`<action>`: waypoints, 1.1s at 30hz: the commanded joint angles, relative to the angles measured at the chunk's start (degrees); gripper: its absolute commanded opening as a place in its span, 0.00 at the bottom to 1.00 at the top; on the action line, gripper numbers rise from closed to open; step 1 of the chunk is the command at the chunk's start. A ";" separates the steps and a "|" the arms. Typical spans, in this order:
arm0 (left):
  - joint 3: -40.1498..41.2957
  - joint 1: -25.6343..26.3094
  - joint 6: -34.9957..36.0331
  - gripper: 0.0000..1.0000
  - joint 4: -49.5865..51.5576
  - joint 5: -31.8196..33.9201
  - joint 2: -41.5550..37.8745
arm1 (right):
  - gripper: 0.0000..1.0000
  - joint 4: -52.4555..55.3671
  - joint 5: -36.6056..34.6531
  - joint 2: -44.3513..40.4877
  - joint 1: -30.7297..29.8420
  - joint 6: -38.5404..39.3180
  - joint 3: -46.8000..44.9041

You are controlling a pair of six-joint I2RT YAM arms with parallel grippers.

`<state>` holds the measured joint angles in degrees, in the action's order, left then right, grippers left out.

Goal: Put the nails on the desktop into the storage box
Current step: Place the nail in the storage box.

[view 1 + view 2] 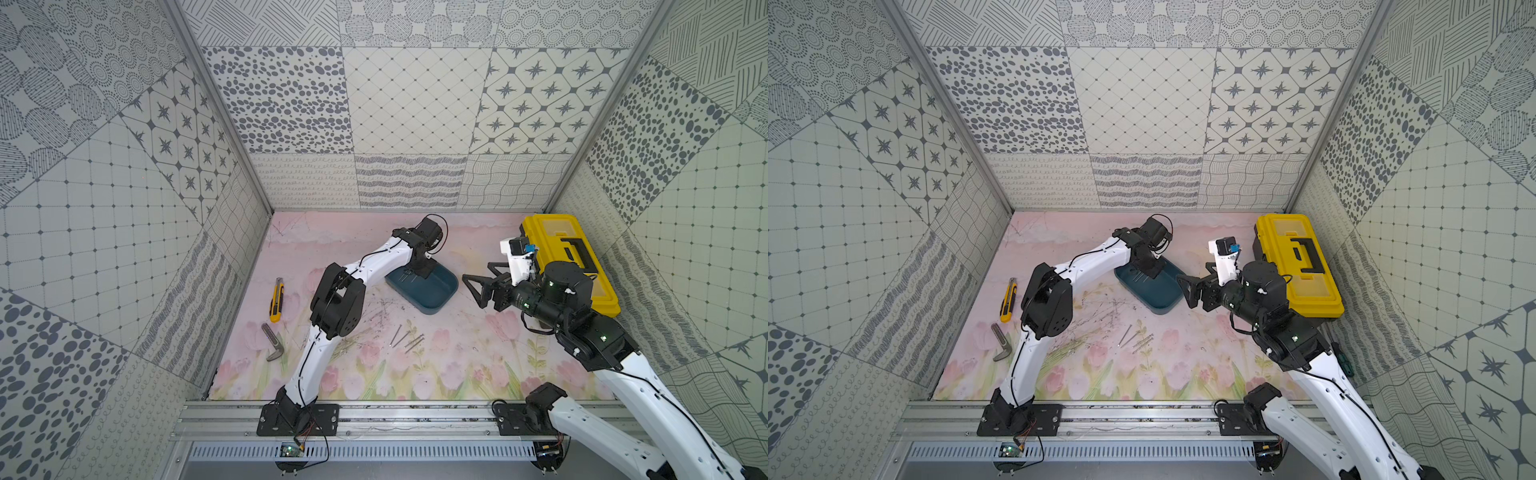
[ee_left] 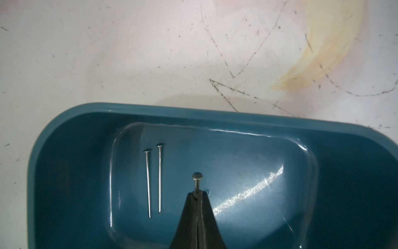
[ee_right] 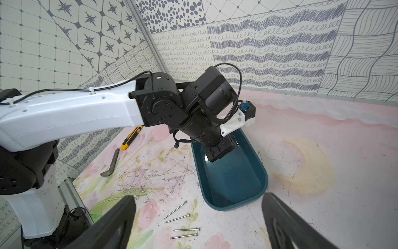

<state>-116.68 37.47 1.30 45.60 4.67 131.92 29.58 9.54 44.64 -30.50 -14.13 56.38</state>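
Grip: we pinch one nail (image 2: 197, 180) in the closed left gripper (image 2: 197, 193) low over the storage box (image 2: 193, 112), lower half of the frame, so it should drop beside the two nails (image 2: 159, 179) inside. Four nails (image 3: 178, 218) lie on the desktop (image 3: 323, 133) at bottom centre, just beside the box. Our right gripper (image 1: 473, 288) hangs wide and empty, clear of the left arm.

This is a robot test booth in a lab, not a lived-in room. Two white-and-black robot arms (image 1: 309, 361) are bolted on black plates to a silver aluminium rail (image 1: 415, 419). Behind the rail a pink tulip-printed table (image 1: 457, 374) is boxed in by cream wall panels with grey patterns (image 1: 415, 104).
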 commanded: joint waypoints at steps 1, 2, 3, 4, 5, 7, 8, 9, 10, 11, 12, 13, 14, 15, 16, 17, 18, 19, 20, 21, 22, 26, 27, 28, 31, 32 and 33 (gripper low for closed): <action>-1.17 -0.49 1.60 0.00 -2.76 -1.75 1.49 | 0.97 -1.43 -0.88 0.24 0.14 0.32 1.04; -1.17 -0.65 1.68 0.00 -2.96 -1.90 1.74 | 0.97 -1.45 -0.83 0.46 0.20 0.23 1.03; -1.22 -0.64 1.75 0.00 -3.12 -2.02 2.00 | 0.97 -1.43 -0.75 0.60 0.18 0.18 1.01; -1.26 -0.72 1.83 0.00 -3.28 -2.03 2.28 | 0.97 -1.44 -0.74 0.78 0.18 0.12 1.15; -1.30 -0.81 1.95 0.00 -3.39 -2.10 2.44 | 0.97 -1.41 -0.68 0.95 0.18 0.02 1.13; -1.50 -1.11 2.12 0.00 -3.42 -2.20 3.04 | 0.97 -1.44 -0.58 1.12 0.27 -0.12 1.19; -1.53 -1.21 2.28 0.00 -3.42 -2.16 3.23 | 0.97 -1.51 -0.52 1.31 0.27 -0.24 1.17; -1.49 -1.33 2.43 0.00 -3.28 -2.21 3.47 | 0.97 -1.49 -0.55 1.45 0.27 -0.30 1.14; -1.44 -1.44 2.56 0.00 -3.16 -2.12 3.65 | 0.97 -1.55 -0.49 1.58 0.31 -0.35 1.03; -1.36 -1.53 2.71 0.00 -3.07 -2.10 3.78 | 0.97 -1.55 -0.36 1.74 0.27 -0.40 1.02; -1.21 -1.63 2.92 0.00 -3.07 -2.05 3.87 | 0.97 -1.59 -0.29 2.00 0.27 -0.50 1.07; -0.97 -1.74 3.17 0.00 -3.10 -2.06 3.96 | 0.97 -1.63 -0.20 2.19 0.32 -0.53 1.11; -0.90 -1.79 3.29 0.00 -3.15 -2.14 4.01 | 0.97 -1.72 -0.18 2.44 0.37 -0.58 1.12; -0.83 -1.96 3.53 0.00 -3.15 -2.10 4.05 | 0.97 -1.85 -0.09 2.71 0.40 -0.55 1.16; -0.71 -1.92 3.76 0.00 -3.20 -2.07 4.14 | 0.97 -1.97 0.04 2.96 0.37 -0.70 1.22; -0.65 -2.04 3.88 0.00 -3.32 -2.02 4.20 | 0.97 -2.07 0.14 3.21 0.36 -0.64 1.35; -0.55 -2.07 4.05 0.00 -3.40 -2.03 4.22 | 0.97 -2.14 0.13 3.40 0.40 -0.72 1.36; -0.56 -2.25 4.14 0.00 -3.42 -2.03 4.31 | 0.97 -2.20 0.23 3.65 0.36 -0.74 1.41; -0.56 -2.30 4.14 0.00 -3.46 -2.11 4.42 | 0.97 -2.33 0.33 3.77 0.42 -0.72 1.45; -0.56 -2.40 4.23 0.00 -3.50 -2.12 4.49 | 0.97 -2.44 0.34 3.89 0.41 -0.81 1.44; -0.54 -2.53 4.24 0.00 -3.43 -2.13 4.64 | 0.97 -2.67 0.35 4.10 0.36 -0.81 1.38; -0.54 -2.93 4.41 0.00 -3.42 -2.52 5.01 | 0.97 -2.85 0.66 4.72 0.43 -0.70 1.59; -0.56 -3.12 4.41 0.00 -3.30 -2.63 5.11 | 0.97 -2.93 0.67 4.91 0.43 -0.64 1.65; -0.53 -3.19 4.49 0.00 -3.20 -2.68 5.19 | 0.97 -2.92 0.66 4.92 0.47 -0.64 1.77; -0.31 -3.22 4.67 0.00 -3.24 -2.61 5.48 | 0.97 -3.03 0.66 5.10 0.46 -0.59 1.72; -0.28 -3.28 4.72 0.00 -3.20 -2.63 5.46 | 0.97 -3.07 0.72 5.13 0.45 -0.55 1.72; -0.22 -3.40 4.74 0.00 -3.23 -2.64 5.52 | 0.97 -3.07 0.80 5.18 0.46 -0.55 1.72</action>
<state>-117.05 34.46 4.64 42.68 3.20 136.59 29.28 9.91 49.74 -30.24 -14.59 56.45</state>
